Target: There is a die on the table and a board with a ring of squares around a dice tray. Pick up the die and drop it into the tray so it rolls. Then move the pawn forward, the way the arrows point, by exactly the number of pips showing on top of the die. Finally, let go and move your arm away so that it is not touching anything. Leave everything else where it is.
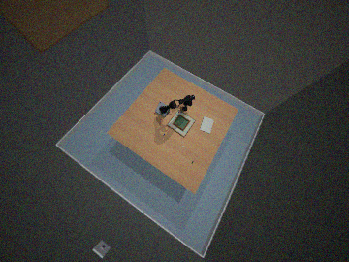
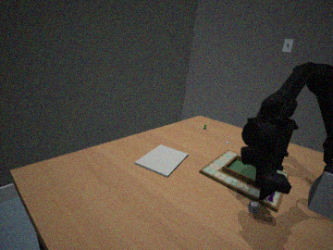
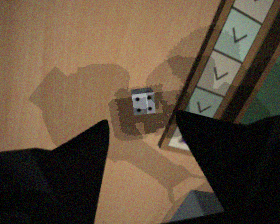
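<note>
The wooden surface has a warm, faintly grained top and sits on a pale blue-grey floor mat. The black arm bends down over the near right part of the surface, beside the board's edge. Its fingers stand apart, released and holding nothing; in the wrist view they show as two dark wedge shapes with bare wood and shadow between them.

The die is a small pale cube with rounded corners, lying on the wood just outside the board, between and beyond the two finger tips and apart from both. Its top face shows four dark pips. In the exterior view it is a small grey lump at the near edge of the board, under the arm.

The board is a flat square with a wooden frame, a ring of pale green squares each marked with a dark arrow, and a sunken dark green tray in the middle. A small purple pawn stands at the board's near right corner, partly hidden by the arm.

A thin white rectangular sheet lies flat to the left of the board, well apart from it. A tiny green piece stands near the far edge of the surface.
</note>
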